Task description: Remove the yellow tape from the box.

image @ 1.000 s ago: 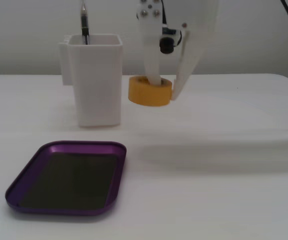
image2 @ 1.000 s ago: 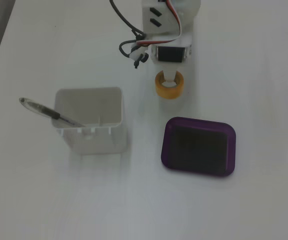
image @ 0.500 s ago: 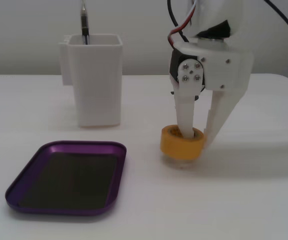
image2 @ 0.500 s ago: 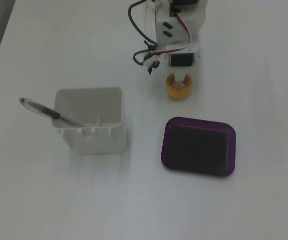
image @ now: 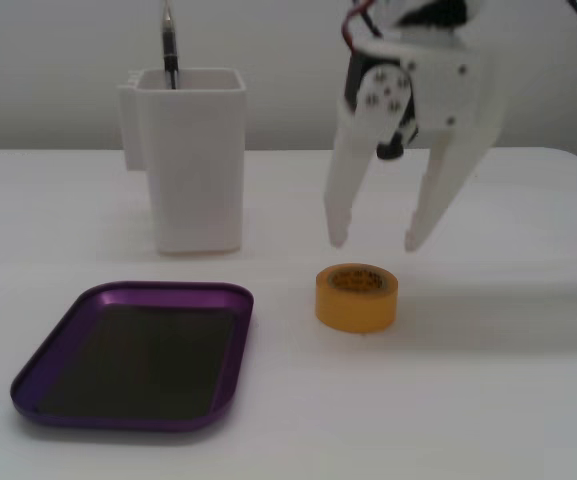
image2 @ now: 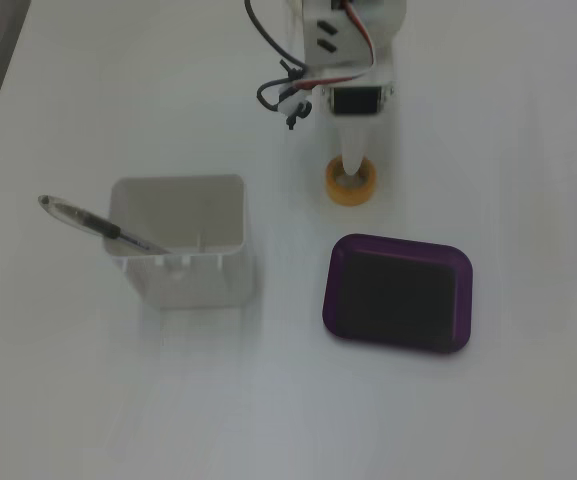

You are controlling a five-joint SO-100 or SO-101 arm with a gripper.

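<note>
The white tabletop [image: 528,400] is carrying everything, and it is lying bare on all sides of the claw except where the objects below are standing. No tabletop edge is showing close to the claw in either fixed view.

The tall white square plastic container [image: 190,160], holding a dark pen [image2: 93,224], is standing well to the left of the claw in the side-on fixed view, clear of any straight lift.

The shallow purple metallic rectangular box [image: 138,355] with its dark floor is lying below and to the left of the claw in that view, and it is sitting empty.

The white two-finger claw [image: 372,240] is hanging with its jaws partly open and holding nothing, its tips just above the tape.

The small thick roll of yellow tape [image: 356,297] is resting flat on the tabletop directly beneath the claw, outside the box and just beside its far right corner in the side-on view. By this layout, the removal appears done and the step in hand is a release and retreat.

Procedure:
- Keep the jaws open while rising, so that neither finger is dragging the roll.
- Rise straight up; open room is lying above and to the right in the side-on view.
- Avoid swinging left toward the container.
</note>
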